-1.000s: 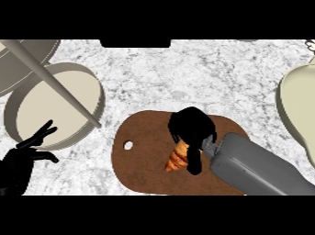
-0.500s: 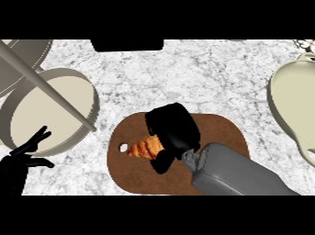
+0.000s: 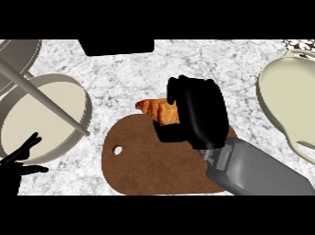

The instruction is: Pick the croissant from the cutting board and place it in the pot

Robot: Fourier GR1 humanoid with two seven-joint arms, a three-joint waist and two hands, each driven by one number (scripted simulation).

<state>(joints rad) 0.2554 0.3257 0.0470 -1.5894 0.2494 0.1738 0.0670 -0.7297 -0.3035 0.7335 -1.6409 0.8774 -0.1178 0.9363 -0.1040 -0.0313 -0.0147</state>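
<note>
Change since the earlier frame: the right hand point(image 3: 199, 110) and the golden-brown, ridged croissant point(image 3: 161, 110) have been carried up the view, from over the middle of the board to its far edge.

Item 1. Croissant: orange-brown crust with darker cross ridges, tapering to a pointed tip at the view's left. Only the left part is seen; the rest is hidden behind the black hand. It is seen over the top rim of the board and partly over the marble beyond it. Whether it is lifted clear of the board cannot be told from this view.

Item 2. Right hand: black, on a grey forearm entering from the lower right. Its fingers are curled round the croissant.

Item 3. Left hand point(image 3: 10, 172): black, at the lower left edge, fingers straight and spread, resting, holding nothing.

Item 4. Dark brown oval wooden cutting board point(image 3: 146, 165), with a small round hole near its left edge.

Item 5. Cream-coloured pot with side handles point(image 3: 289, 98), at the right edge, well apart from the croissant.

Item 6. Grey round pan with a pale inside and a long handle point(image 3: 41, 114), at the left.

Item 7. White-and-grey marble desk point(image 3: 119, 73).

No labels or writing are seen.
</note>
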